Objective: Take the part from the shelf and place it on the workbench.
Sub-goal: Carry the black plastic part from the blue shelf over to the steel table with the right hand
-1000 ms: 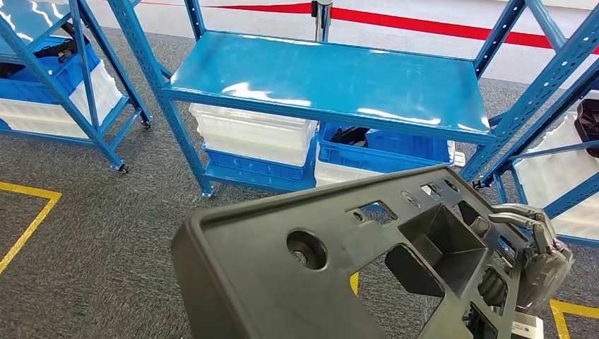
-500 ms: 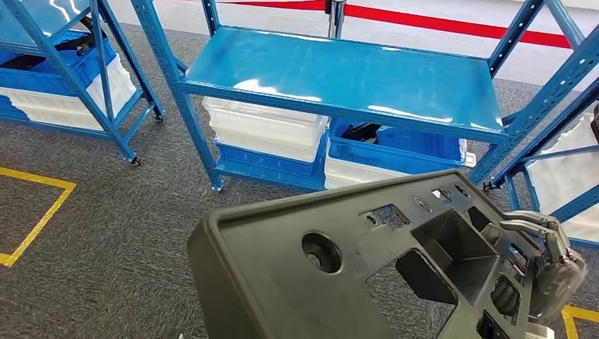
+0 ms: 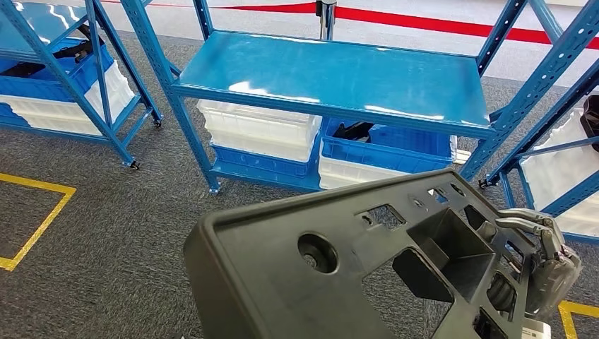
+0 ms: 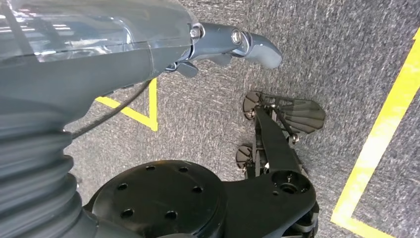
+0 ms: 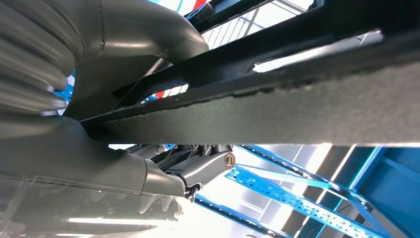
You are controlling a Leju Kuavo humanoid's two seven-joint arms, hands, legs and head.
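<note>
The part (image 3: 339, 261) – big black molded panel – is held up in the right hand (image 3: 547, 265), which grips its right edge. Left hand (image 4: 233, 44) hangs over carpet, fingers apart, holding nothing. I'd keep it level while carrying. Beyond the hand, blue shelf (image 3: 332, 74) with white and blue bins (image 3: 385, 152) beneath – something dark inside one.

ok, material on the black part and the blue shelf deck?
Black part: looks like moulded plastic, matte with a grainy texture, moulded pockets and holes. Shelf deck: probably painted sheet metal, glossy blue with bright light reflections. Right hand grips the part's edge.
</note>
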